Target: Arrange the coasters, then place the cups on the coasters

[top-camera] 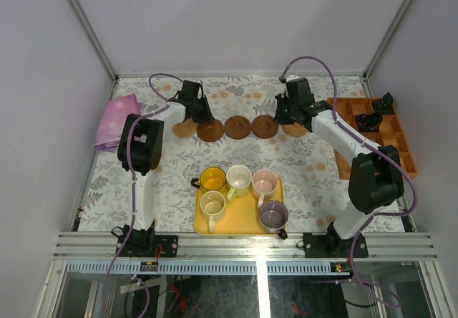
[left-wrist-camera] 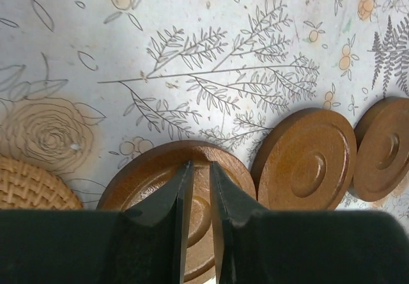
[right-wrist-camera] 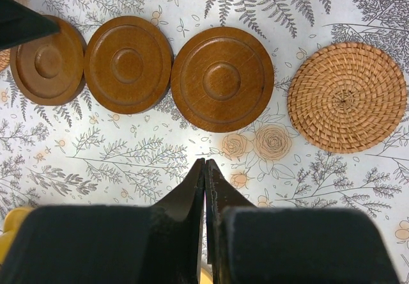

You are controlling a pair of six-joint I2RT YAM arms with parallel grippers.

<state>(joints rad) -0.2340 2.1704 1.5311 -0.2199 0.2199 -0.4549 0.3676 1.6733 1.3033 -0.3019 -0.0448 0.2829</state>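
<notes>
our left tool [left-wrist-camera: 199, 164] stood open only a crack, with nothing between its tips, poised over the leftmost dark coaster [left-wrist-camera: 153, 178]. our right tool [right-wrist-camera: 204, 162] was shut tight and empty, hanging above bare counter [right-wrist-camera: 96, 156] just short of the row.

outward from them, the five coasters lay in a line across the far side of the counter. the left tan coaster [top-camera: 184, 128] closed one end, three dark ones filled the middle, and the right tan coaster [right-wrist-camera: 347, 97] closed the other. the dark ones sat edge to edge or very nearly, while the right tan coaster kept a small gap.

the cups [top-camera: 238, 177] all waited on the yellow tray [top-camera: 240, 218] near the arm bases, none on a coaster yet.

we judged the arranging close to done. to finish it well, we thought it best to ease the crowded discs apart so each cup's handle had room, pushing flat from an edge rather than pinching.

we could read no brand, label or writing anywhere.
</notes>
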